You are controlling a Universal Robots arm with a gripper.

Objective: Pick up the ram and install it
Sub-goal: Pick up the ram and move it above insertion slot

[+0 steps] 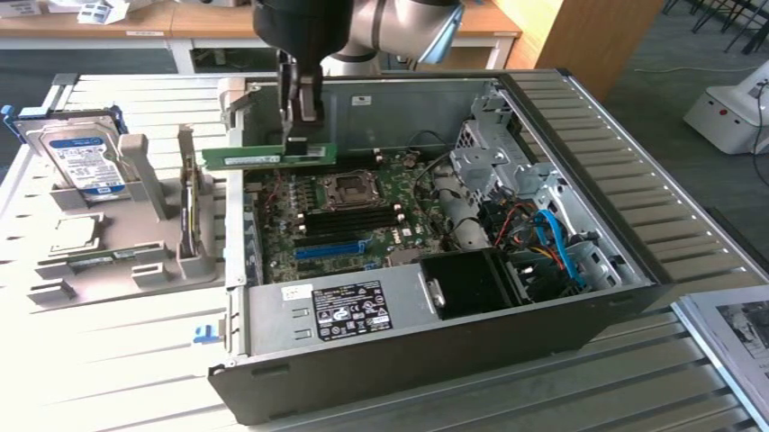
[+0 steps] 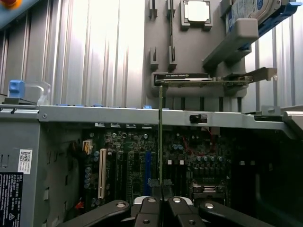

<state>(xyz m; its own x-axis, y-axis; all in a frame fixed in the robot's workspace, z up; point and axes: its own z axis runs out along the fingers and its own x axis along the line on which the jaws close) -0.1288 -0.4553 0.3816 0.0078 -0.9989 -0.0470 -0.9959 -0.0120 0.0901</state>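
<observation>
1. The gripper [image 1: 298,137] is pinched narrow on the ram [image 1: 255,156]. It clamps near the end toward the exterior view's right, so most of the stick juts out free and level.
2. The ram is in the air, over the case [image 1: 481,351] rim at about ten o'clock from the motherboard [image 1: 360,238]. It's clear of the holder [image 1: 157,243] and the drive [image 1: 78,157] out at nine o'clock.
3. The case lies open-side up, so the slots [image 1: 348,219] face the arm, and the stick runs parallel to them. I'd call that carried ready to seat.
4. In the wrist view the ram [image 2: 160,137] runs edge-on straight out of the gripper [image 2: 161,191], with the motherboard [image 2: 203,161] beyond it.
5. As for looks, it's a thin green strip with a pale label along its face. The chips are too small to pick out.
</observation>
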